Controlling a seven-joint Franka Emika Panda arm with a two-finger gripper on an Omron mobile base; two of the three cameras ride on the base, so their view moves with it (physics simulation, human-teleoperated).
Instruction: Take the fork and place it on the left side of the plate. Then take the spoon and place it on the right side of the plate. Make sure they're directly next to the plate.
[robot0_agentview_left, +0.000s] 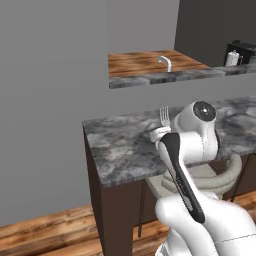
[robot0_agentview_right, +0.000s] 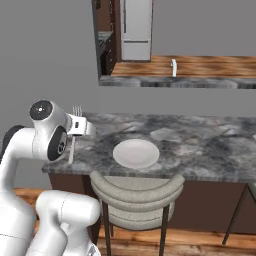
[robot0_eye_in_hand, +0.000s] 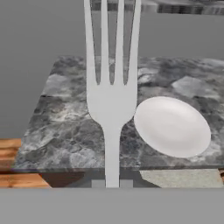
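- Hand view looks at the fork broadside: its handle rises from between the fingertips at the bottom and its four tines point up, so the long axis runs across the hand's own line of sight.
- The gripper is clamped on the fork's handle nearer the tines, with the jaws drawn almost together on the thin metal.
- In the left base view the fork stands upright above the counter edge, tines up, held off the stone and not resting on it.
- The right base view shows the fork at the hand, with its handle hanging down towards the near left corner of the counter.
- The plate lies flat on the marble counter, to the right of the held fork and apart from it; in the hand view the plate sits just right of the fork's neck, lower than the tines.
- My judgement: the next move turns on that gap. The fork has to travel right and down, and swing from upright to flat, to end directly beside the plate's left rim.
- I cannot make out the spoon.
- A stool is tucked under the counter in front of the plate.
- No brand, label or writing is readable anywhere.
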